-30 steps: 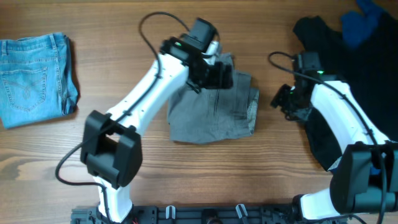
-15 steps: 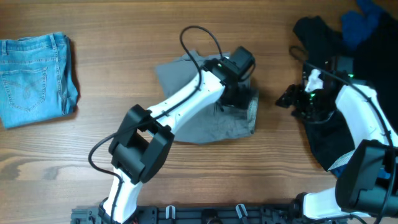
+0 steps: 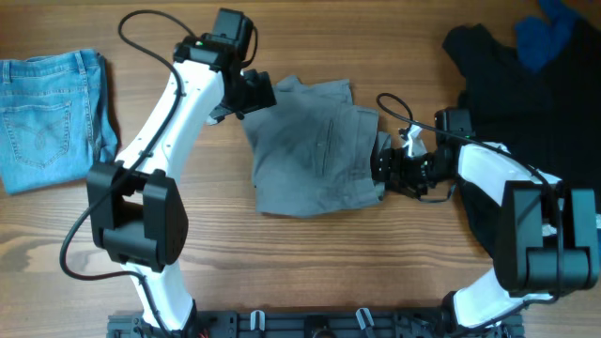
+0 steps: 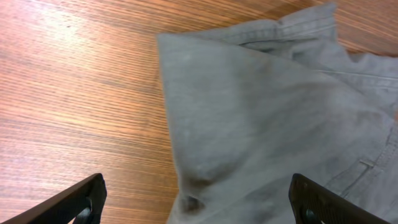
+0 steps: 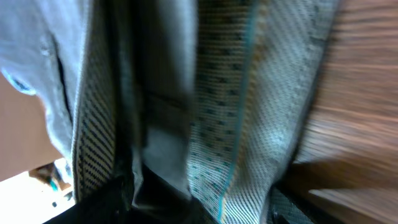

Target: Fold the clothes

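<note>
The grey trousers (image 3: 315,155) lie roughly folded in the middle of the table. My left gripper (image 3: 252,94) hovers at their upper left corner. In the left wrist view its fingers (image 4: 196,190) are wide open and hold nothing, with the grey cloth (image 4: 261,106) under them. My right gripper (image 3: 382,171) is at the trousers' right edge. In the blurred right wrist view its fingers (image 5: 199,208) stand apart, with the patterned inner waistband lining (image 5: 230,93) between them.
Folded light-blue jeans (image 3: 52,117) lie at the far left. A pile of black clothes (image 3: 526,94) with a blue garment (image 3: 549,33) on it fills the right side, under my right arm. Bare wooden table (image 3: 188,235) lies in front.
My left gripper swung from the trousers' right side back to their upper left corner. My right gripper moved left from beside the black pile to the trousers' right edge.
</note>
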Controlling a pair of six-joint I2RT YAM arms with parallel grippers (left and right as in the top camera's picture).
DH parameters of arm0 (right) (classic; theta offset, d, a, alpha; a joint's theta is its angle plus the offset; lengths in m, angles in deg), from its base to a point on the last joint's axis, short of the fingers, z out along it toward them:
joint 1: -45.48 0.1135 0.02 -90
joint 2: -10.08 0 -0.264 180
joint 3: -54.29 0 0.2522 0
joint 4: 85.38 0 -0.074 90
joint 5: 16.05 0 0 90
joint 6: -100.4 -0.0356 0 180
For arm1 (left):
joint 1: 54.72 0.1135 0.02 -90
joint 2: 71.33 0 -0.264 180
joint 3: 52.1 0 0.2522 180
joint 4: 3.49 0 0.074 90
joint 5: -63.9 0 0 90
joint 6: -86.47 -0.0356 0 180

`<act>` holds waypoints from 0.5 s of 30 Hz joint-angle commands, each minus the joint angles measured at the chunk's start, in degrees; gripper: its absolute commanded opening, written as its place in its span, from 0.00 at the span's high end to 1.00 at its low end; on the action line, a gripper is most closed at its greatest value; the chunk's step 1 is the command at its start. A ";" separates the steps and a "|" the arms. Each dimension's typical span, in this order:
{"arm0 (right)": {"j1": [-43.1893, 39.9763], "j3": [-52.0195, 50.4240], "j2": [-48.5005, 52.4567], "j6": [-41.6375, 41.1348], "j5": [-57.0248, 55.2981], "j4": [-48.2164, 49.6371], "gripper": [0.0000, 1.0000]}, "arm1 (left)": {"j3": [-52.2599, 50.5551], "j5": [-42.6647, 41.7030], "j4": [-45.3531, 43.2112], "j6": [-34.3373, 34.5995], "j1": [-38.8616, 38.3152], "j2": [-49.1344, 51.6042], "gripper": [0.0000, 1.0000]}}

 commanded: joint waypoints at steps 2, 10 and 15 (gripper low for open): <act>0.79 -0.39 1.88 -4.09 6.12 3.80 0.28 | 0.68 0.55 0.48 0.57 0.26 -1.09 0.05; -3.06 -0.39 1.88 -10.45 5.99 8.72 0.28 | 0.68 0.57 1.60 0.52 0.28 -1.09 0.05; -5.86 -0.39 1.88 -12.15 8.46 11.28 0.28 | 0.68 0.57 1.75 0.52 0.28 -1.09 0.05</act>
